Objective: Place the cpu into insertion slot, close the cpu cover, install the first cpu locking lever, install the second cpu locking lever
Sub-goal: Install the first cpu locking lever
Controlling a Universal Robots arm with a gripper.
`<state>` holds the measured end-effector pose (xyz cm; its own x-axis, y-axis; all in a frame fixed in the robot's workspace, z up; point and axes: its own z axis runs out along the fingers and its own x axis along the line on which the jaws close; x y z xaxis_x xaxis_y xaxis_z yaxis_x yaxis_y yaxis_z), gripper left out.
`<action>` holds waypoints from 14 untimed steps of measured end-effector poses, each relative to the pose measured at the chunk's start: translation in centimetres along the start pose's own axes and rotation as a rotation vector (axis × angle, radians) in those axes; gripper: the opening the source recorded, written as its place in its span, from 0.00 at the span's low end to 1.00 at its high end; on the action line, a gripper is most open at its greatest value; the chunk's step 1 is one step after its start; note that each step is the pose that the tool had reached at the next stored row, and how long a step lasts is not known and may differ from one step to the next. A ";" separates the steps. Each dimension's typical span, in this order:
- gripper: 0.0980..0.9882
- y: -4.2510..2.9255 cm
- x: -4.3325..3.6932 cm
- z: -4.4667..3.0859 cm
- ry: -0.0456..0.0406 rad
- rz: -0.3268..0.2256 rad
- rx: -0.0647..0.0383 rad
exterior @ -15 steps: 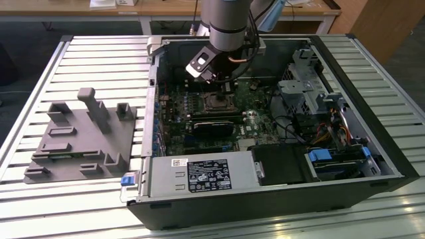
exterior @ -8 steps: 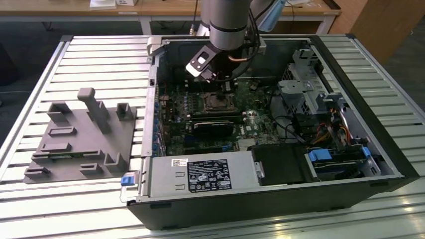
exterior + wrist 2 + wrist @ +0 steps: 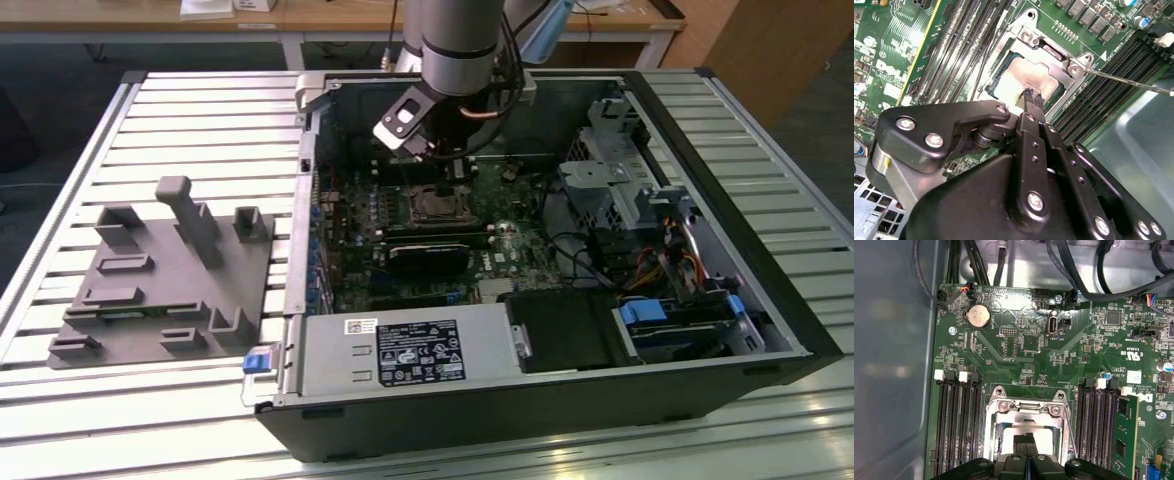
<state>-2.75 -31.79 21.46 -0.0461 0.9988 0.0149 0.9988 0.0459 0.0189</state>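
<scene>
While its black jaws meet around nothing, the gripper [image 3: 1034,98] hangs just above the flat, pale-metal square cpu [image 3: 1024,77], framed by the thin silver cpu cover [image 3: 1052,59] in the insertion slot [image 3: 1019,27].

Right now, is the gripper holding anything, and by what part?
Nothing is held: the gripper is shut and empty, its tips over the cpu, which is framed by the cpu cover.
</scene>
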 end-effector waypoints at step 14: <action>0.01 0.02 0.01 -0.51 0.0002 0.000 0.000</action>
<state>-2.74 -31.79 21.97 -0.0461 0.9988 0.0151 0.9988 0.0458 0.0191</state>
